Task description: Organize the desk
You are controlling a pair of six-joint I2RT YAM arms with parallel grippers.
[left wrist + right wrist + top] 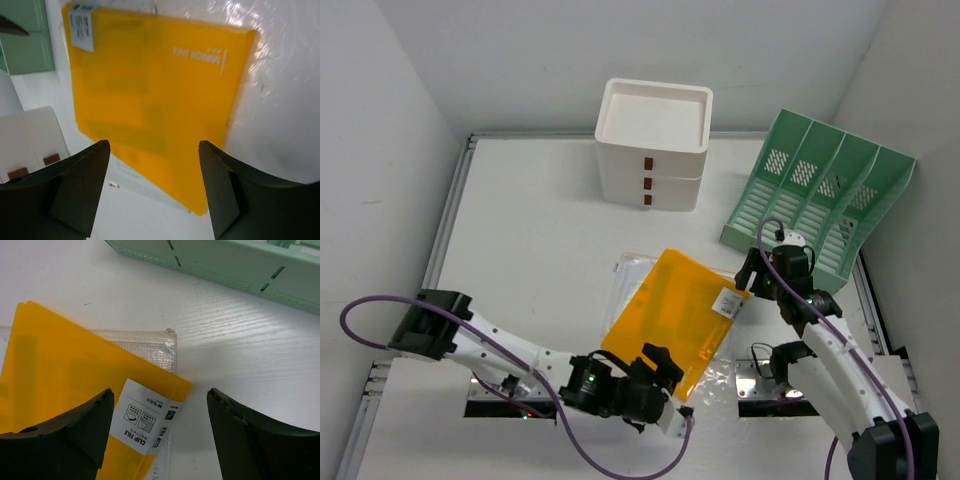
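An orange clip file [672, 318] with a white label [727, 302] lies flat on the white desk [530, 250], on top of clear plastic sleeves [628, 278]. My left gripper [672, 388] is open and empty at the file's near corner; the file fills the left wrist view [150, 85]. My right gripper [752, 278] is open and empty just above the file's labelled right corner, which shows between its jaws in the right wrist view [150, 422].
A white stacked drawer box [653, 143] stands at the back centre. A green slotted file rack [820, 195] stands at the back right, close behind my right gripper, and shows in the right wrist view [240, 262]. A clear sleeve [720, 375] lies near the desk's front edge.
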